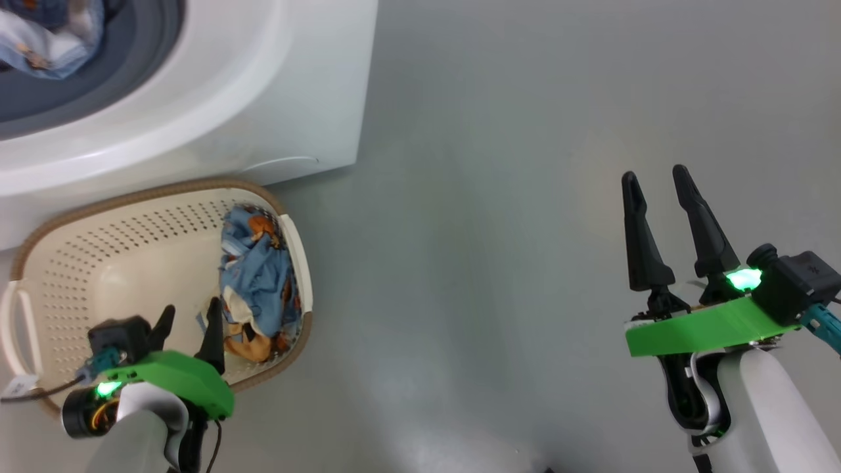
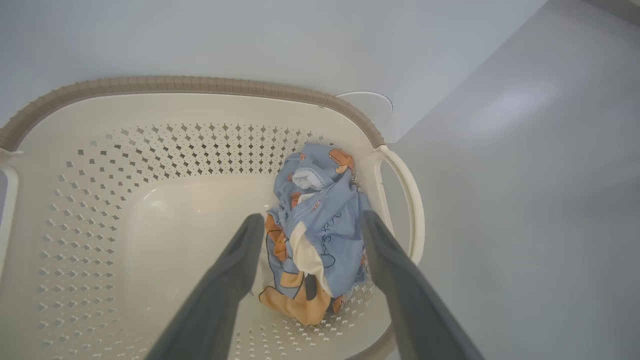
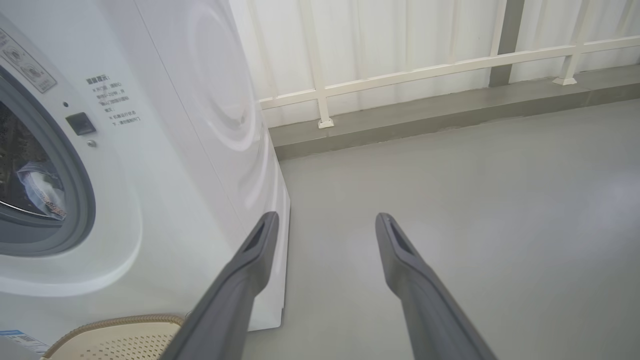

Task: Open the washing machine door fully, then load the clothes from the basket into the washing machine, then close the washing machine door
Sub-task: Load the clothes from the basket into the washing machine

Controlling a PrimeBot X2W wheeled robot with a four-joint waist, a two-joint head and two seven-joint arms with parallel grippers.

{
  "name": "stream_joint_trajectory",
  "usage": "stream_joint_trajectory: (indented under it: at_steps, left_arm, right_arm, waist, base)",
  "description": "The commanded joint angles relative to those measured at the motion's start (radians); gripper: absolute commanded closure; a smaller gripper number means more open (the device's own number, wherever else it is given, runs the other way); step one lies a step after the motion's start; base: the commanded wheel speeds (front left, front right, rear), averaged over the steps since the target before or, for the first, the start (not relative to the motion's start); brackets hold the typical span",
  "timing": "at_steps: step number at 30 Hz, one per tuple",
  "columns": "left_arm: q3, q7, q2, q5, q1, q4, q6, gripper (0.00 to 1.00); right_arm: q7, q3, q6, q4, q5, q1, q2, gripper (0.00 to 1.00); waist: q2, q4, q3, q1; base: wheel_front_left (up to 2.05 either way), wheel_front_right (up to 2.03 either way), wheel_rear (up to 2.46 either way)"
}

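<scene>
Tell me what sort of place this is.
Probably a laundry corner, perhaps a balcony: a white front-loading washing machine, a perforated laundry basket on the grey floor, and a white railing.

Smooth grey floor (image 1: 525, 197) is being lit unevenly, with pale soft glare patches being reflected off it. The washing machine (image 1: 289, 85) is being carried directly on it, its white body standing upright. The basket (image 1: 125, 243) is being supported on the floor just in front of the machine's lower front; whether they touch cannot be told. The far edge is being bordered by a raised grey kerb (image 3: 450, 107), with white railing posts (image 3: 324, 107) being held on it.
</scene>
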Motion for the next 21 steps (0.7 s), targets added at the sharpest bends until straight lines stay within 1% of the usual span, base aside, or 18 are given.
stream_joint_trajectory:
  at_steps: [1,6,7,8,9,21]
  left_arm:
    - [-0.004,-0.006,0.037,-0.021,-0.032,0.014,-0.002,0.00]
    - [-0.083,0.004,0.060,-0.063,-0.108,0.077,-0.002,0.00]
    - [-0.083,0.004,0.060,-0.063,-0.108,0.077,-0.002,0.00]
    - [-0.111,0.013,0.073,-0.083,-0.133,0.093,-0.002,0.00]
    - [-0.111,0.013,0.073,-0.083,-0.133,0.093,-0.002,0.00]
    - [-0.267,0.102,0.188,-0.205,-0.244,0.125,-0.002,0.00]
  right_arm:
    - [-0.008,0.029,0.008,-0.027,0.001,-0.026,0.000,0.00]
    - [-0.008,0.045,0.008,-0.035,0.004,-0.043,0.009,0.00]
    - [-0.008,0.045,0.008,-0.035,0.004,-0.043,0.009,0.00]
    - [-0.008,0.049,0.008,-0.038,0.004,-0.048,0.012,0.00]
    - [-0.008,0.049,0.008,-0.038,0.004,-0.048,0.012,0.00]
    - [-0.008,0.078,0.008,-0.061,0.014,-0.080,0.022,0.00]
  waist:
    - [0.0000,-0.028,0.034,0.0000]
    - [0.0000,-0.056,0.084,0.0000]
    - [0.0000,-0.056,0.084,0.0000]
    - [0.0000,-0.067,0.105,0.0000]
    - [0.0000,-0.067,0.105,0.0000]
    - [0.0000,-0.122,0.216,0.0000]
  base:
    - [0.00,0.00,0.00]
    - [0.00,0.00,0.00]
    - [0.00,0.00,0.00]
    - [0.00,0.00,0.00]
    - [0.00,0.00,0.00]
    - [0.00,0.00,0.00]
